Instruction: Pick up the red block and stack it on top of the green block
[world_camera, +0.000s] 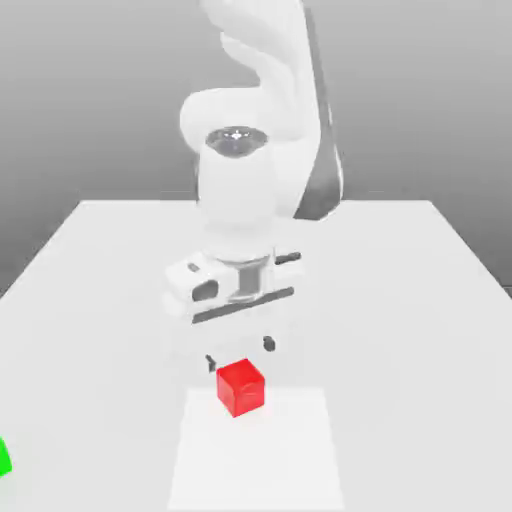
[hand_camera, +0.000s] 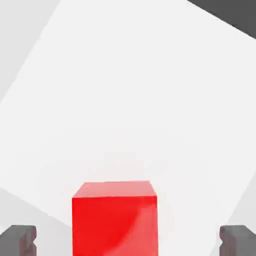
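The red block (world_camera: 241, 387) rests on the white table, just in front of the arm. My gripper (world_camera: 239, 352) hovers low right behind and above it, fingers spread wide. In the hand view the red block (hand_camera: 115, 218) lies between the two dark fingertips (hand_camera: 19, 238), with a clear gap on each side and nothing touching it. A sliver of the green block (world_camera: 4, 458) peeks in at the exterior view's left edge, near the table's front.
A lighter white square patch (world_camera: 257, 450) marks the table under and in front of the red block. The table's far edge (world_camera: 256, 203) runs behind the arm's base. Grey floor surrounds the table.
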